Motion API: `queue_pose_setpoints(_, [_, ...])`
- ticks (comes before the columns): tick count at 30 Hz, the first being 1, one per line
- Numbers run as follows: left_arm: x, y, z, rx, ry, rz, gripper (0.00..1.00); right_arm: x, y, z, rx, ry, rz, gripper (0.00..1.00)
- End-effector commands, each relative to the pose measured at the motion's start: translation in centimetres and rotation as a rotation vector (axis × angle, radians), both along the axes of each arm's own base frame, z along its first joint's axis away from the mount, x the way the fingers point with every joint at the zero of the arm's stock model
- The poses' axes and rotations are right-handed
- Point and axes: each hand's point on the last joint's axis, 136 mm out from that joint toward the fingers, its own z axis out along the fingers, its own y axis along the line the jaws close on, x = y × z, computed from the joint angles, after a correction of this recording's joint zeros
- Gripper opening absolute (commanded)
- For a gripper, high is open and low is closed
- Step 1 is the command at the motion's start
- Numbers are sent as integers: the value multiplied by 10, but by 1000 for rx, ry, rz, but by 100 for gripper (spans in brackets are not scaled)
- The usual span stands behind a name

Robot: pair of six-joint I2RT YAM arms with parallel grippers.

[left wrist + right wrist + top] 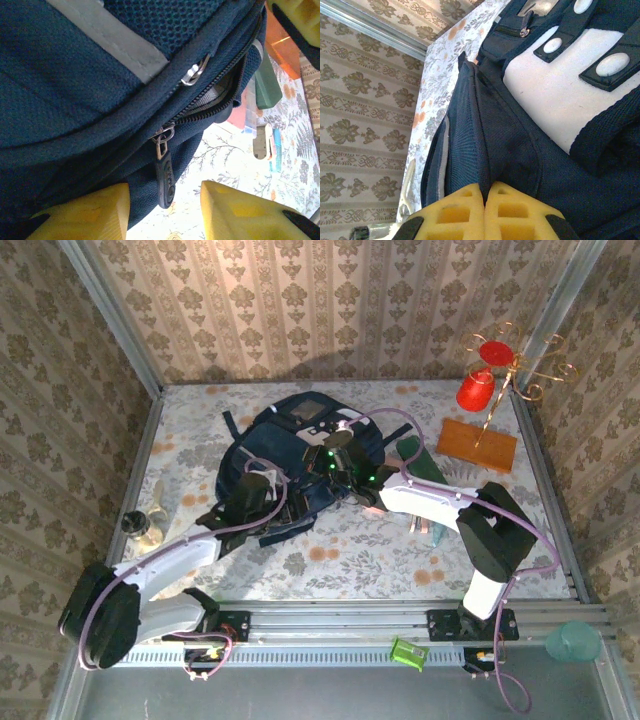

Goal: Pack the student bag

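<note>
The left gripper (164,207) hangs at the near-left side of the student bag (290,455) with its yellow fingers (90,212) standing apart; the dark zipper pull (165,180) dangles in the gap between them, about midway across but gripped by neither, so the jaws are open and empty. Just above the pull, the zip of the bag gapes partly open, showing a grey lining inside; a second, silver pull (196,71) sits on the next seam up, beside a pale grey strip.

The right gripper (485,190) is at the right side of the bag, its two fingers pressed together; a ridge of navy mesh runs straight into the seam between them, so it appears to be pinching a thin fold of the bag, though the contact itself is hidden. Beyond that fold lies the bag's white front patch (555,95), crossed by dark tabs with pale studs.

The bag lies flat in the middle of the flowered table (340,560), both arms reaching onto it. To the right of the bag, just beside it, lies a dark green flat object (265,82); further right is an orange wooden board (477,445), with a red cup (475,390) hung on a gold stand (510,360) behind it.
</note>
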Motion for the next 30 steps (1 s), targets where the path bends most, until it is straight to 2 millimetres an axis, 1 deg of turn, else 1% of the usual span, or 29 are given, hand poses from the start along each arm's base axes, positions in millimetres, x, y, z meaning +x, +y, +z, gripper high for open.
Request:
queue_pose_setpoints(1, [12,-12,18,-62,-47,0,39,10,12,62,131,-127,4,0])
queue_pose_setpoints(3, [14,-14,18,-66,-51,-3,37,9,12,61,132,-124,5,0])
queue_pose_setpoints(8, [19,-18,19,-78,-64,-6,29,8,12,59,134,-121,5,0])
queue_pose_setpoints(14, [25,-18,20,-71,-80,6,23,7,11,58,131,-119,6,0])
queue_pose_setpoints(17, [28,-17,17,-57,-79,9,22,6,11,56,128,-117,5,0])
queue_pose_setpoints(20, [31,-14,18,-55,-84,17,20,5,10,54,125,-112,6,0])
queue_pose_setpoints(23, [33,-11,21,-58,-94,21,16,4,8,53,120,-114,1,0])
queue_pose_setpoints(26, [34,-7,24,-55,-113,20,6,4,5,47,102,-109,-9,0])
queue_pose_setpoints(27, [34,-5,24,-47,-120,23,0,4,3,45,91,-109,-13,0])
queue_pose_setpoints(30, [31,11,19,8,-119,45,0,6,-10,35,46,-112,-42,0])
